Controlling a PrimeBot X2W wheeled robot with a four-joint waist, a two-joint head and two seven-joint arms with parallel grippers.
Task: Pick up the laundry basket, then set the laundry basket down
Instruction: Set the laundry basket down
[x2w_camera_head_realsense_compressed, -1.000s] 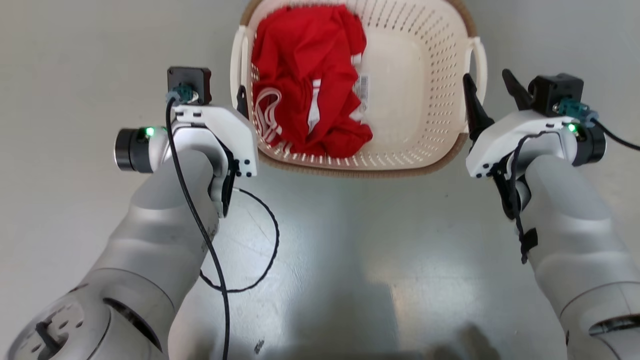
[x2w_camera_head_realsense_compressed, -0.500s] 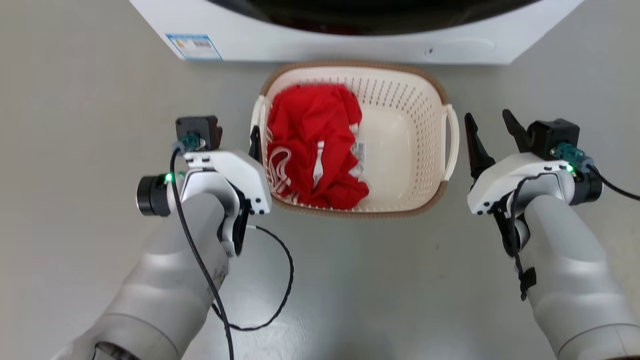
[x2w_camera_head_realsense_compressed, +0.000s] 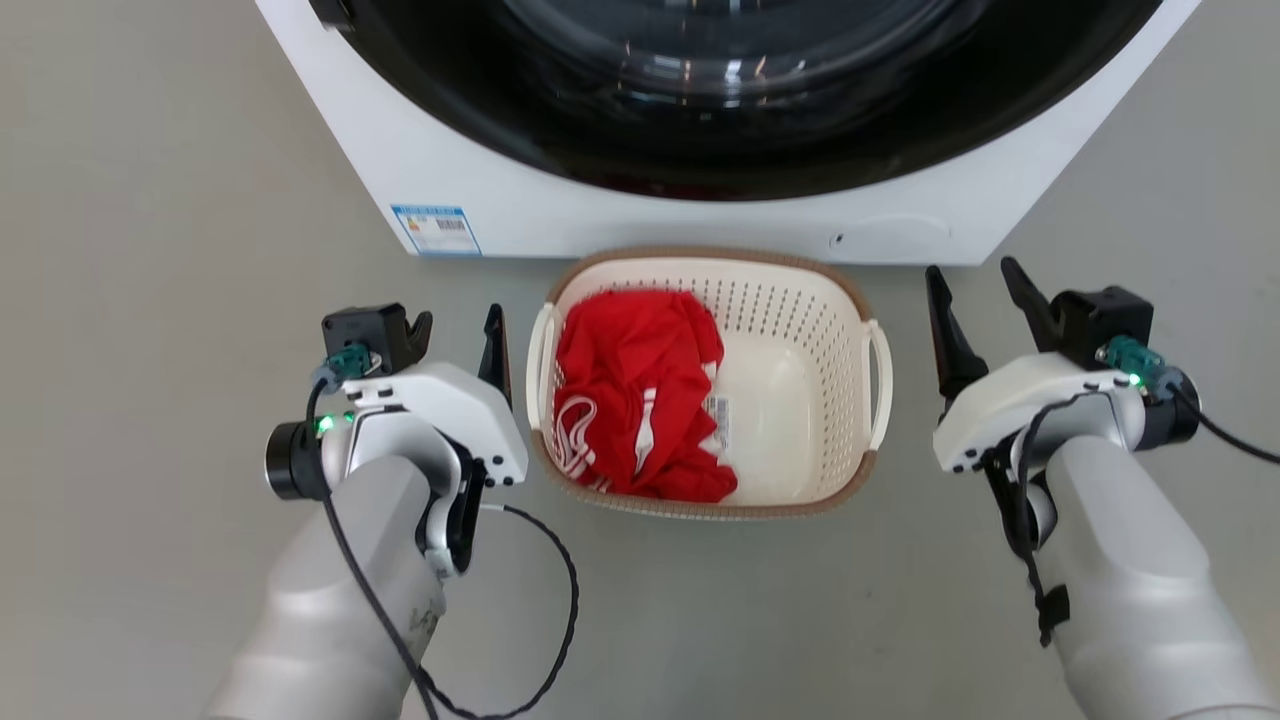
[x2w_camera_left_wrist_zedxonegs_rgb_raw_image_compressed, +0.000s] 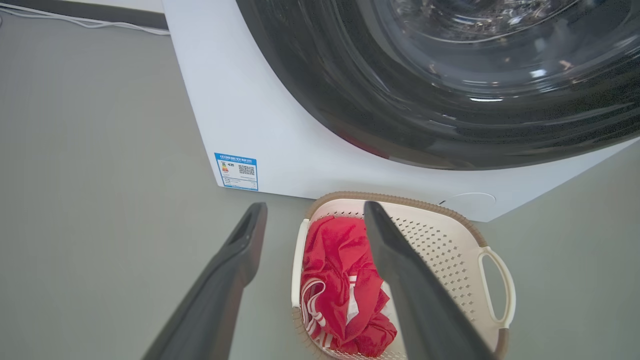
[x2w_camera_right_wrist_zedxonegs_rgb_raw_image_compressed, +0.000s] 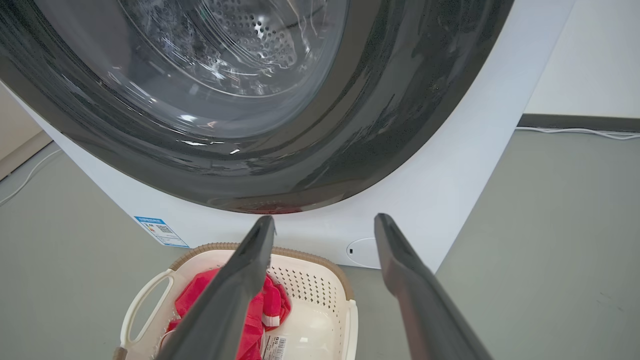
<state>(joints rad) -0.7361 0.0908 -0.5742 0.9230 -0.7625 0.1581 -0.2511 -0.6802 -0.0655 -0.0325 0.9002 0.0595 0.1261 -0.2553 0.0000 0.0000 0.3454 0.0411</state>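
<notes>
Jaws spread, left gripper (x2w_camera_head_realsense_compressed: 459, 315) and right gripper (x2w_camera_head_realsense_compressed: 970, 268) have drawn clear of the basket (x2w_camera_head_realsense_compressed: 790, 320): set-down looks done

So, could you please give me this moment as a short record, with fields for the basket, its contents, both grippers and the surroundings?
basket: laundry basket upright on the grey floor, just in front of the washing machine
contents: red garment bunched on the robot's left side; barcode sticker on the bare bottom
left arm: left gripper open, beside the left handle, holding nothing
right arm: right gripper open, beside the right handle, apart from it
stage: basket not gripped
</notes>
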